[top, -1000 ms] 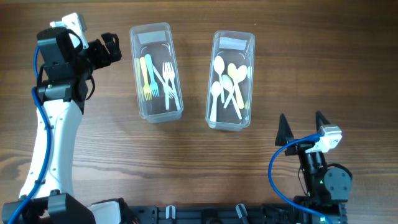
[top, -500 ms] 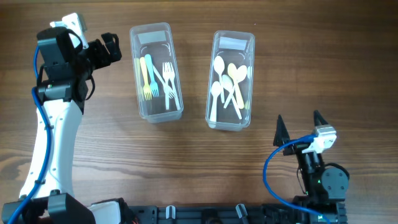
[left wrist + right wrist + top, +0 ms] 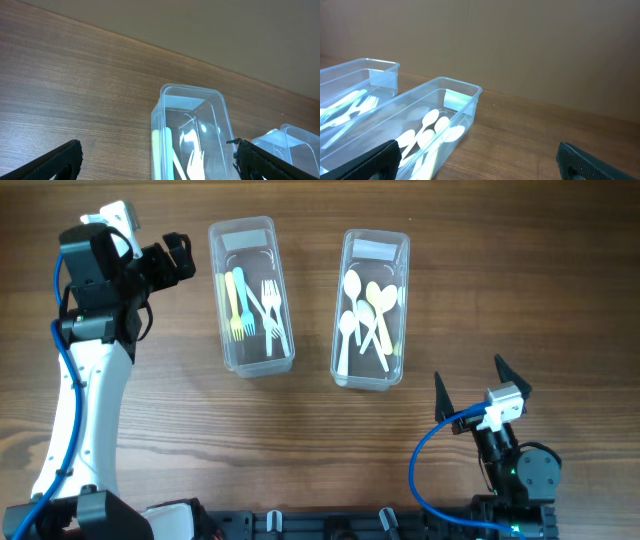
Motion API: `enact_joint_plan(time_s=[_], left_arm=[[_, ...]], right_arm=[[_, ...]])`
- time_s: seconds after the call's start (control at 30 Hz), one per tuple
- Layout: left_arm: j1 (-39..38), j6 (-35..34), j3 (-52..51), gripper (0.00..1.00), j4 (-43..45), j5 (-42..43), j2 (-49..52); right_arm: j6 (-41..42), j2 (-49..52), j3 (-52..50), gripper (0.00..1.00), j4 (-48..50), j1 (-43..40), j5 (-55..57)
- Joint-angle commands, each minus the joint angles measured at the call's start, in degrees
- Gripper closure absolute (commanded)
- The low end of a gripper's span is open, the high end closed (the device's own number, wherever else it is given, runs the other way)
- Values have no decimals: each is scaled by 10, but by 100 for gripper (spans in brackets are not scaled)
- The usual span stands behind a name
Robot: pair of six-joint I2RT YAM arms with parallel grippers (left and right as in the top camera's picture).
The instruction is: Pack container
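Two clear plastic containers stand side by side on the wooden table. The left container (image 3: 250,295) holds plastic forks (image 3: 268,305), white, yellow and light blue. The right container (image 3: 372,308) holds white and cream spoons (image 3: 365,315). My left gripper (image 3: 186,258) hovers open just left of the fork container's far end, which its wrist view shows between the fingers as a clear container (image 3: 192,130). My right gripper (image 3: 468,372) stands open and empty near the front right, apart from the spoon container (image 3: 420,125).
The wooden table (image 3: 320,430) stretches between the containers and the front edge. A black rail (image 3: 330,525) runs along the front edge between the arm bases. In the right wrist view the fork container (image 3: 350,90) sits left of the spoon container.
My right gripper has shifted slightly left and turned a little to the left, staying open. The left arm and both containers have not moved.
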Motion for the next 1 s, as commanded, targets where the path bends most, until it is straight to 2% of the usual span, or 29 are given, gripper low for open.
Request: enact_joint_plan(time_s=[0.0,0.7,0.8,0.97], left_arm=[[3,11,7,0,1,-1,-4],[2,11,7,0,1,-1,-8],[3,11,6,0,-8,-1,-40],[3,11,6,0,-88,-1,-164]], right_arm=[[-5,-9,-1,0,3,5,-13],[-5,-8,-1,0,3,5,-13],[-5,-8,-1,0,3,5,-13],[-5,-8,-1,0,3,5,-13]])
